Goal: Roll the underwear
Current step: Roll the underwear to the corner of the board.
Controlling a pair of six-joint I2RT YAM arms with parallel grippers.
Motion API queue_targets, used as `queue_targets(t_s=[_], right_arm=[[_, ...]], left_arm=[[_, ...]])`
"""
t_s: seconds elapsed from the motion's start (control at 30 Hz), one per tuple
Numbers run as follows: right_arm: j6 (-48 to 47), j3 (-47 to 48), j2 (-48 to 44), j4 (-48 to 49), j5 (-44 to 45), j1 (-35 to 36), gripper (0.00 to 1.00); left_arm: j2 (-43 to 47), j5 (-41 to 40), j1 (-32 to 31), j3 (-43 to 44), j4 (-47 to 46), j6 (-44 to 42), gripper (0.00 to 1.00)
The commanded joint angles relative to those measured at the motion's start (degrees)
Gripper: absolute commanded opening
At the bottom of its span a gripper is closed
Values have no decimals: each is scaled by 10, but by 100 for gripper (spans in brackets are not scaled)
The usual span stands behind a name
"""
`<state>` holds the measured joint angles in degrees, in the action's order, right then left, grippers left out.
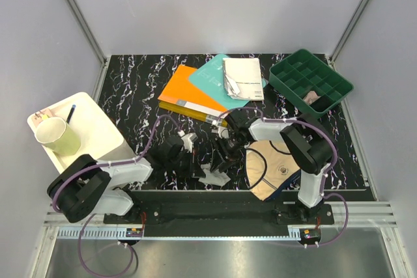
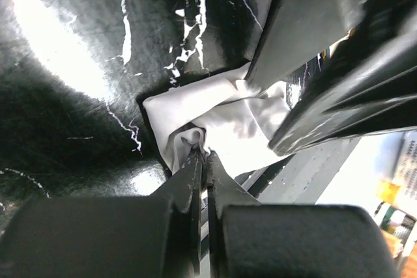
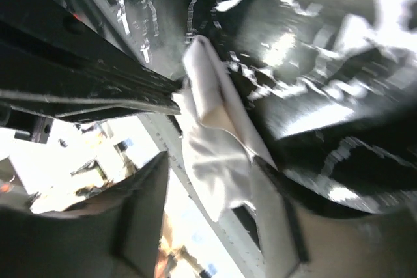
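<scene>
**Left gripper pinches the grey brief, right gripper spread over it**

The plain light grey fabric brief (image 1: pixel 212 174) lies crumpled near the near edge of the black marbled table (image 1: pixel 130 96), between the two arms. The left gripper (image 2: pixel 203 154) has its fingers pressed together on a raised fold of this brief. The right gripper (image 3: pixel 212 164) holds its fingers apart, with the grey cloth lying loose between them. The beige fabric brief with dark navy edging (image 1: pixel 268 167) lies spread just to the right, partly under the right arm.
</scene>
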<state>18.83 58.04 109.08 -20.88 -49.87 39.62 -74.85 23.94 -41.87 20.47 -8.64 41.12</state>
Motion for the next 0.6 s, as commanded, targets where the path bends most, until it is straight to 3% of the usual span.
queue_targets(t_s=[0.0, 0.33, 0.57], right_arm=[[-8, -24, -70, -5, 54, -9, 63], [-3, -173, -304, 157, 216, 20, 65], [-15, -253, -352, 281, 296, 99, 65]], left_arm=[[-7, -24, 9, -20, -18, 36, 0], [-29, 15, 44, -39, -51, 92, 0], [-45, 47, 63, -46, -72, 111, 0]])
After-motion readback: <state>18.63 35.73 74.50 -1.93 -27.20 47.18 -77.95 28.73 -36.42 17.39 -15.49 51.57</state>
